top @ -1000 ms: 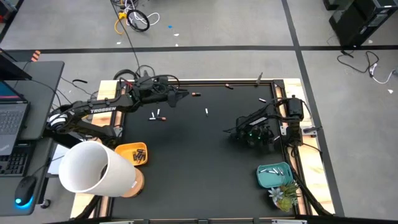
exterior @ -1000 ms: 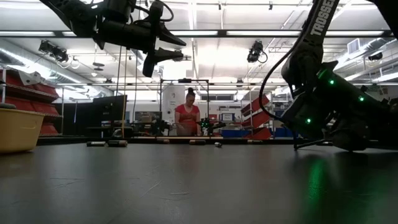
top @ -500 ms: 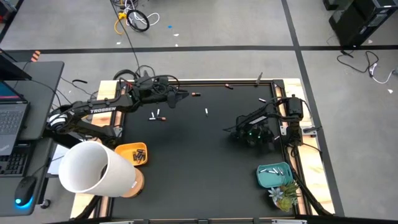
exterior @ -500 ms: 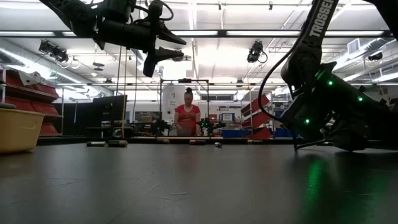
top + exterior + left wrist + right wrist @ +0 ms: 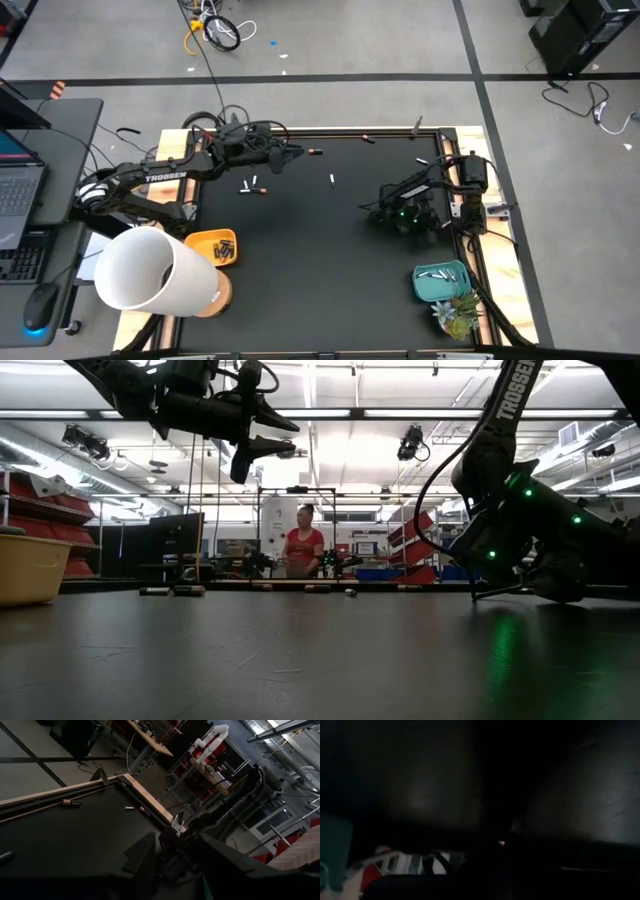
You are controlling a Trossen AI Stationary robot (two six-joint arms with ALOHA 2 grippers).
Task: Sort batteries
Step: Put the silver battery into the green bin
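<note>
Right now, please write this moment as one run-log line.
left gripper: open, raised above mat | right gripper: low on mat | loose batteries: unsorted

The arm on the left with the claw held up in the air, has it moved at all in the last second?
No. In the high view the left gripper sits at the same spot beside the battery near the table's far edge.

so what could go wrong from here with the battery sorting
The left gripper hangs open above the mat, and the loose batteries are tiny beside it, so a descent could nudge or roll one instead of pinching it. Several batteries lie close to the table's far edge and might get pushed off. The right gripper sits low on the mat, near the teal tray, so a fast swing could clip it.
</note>
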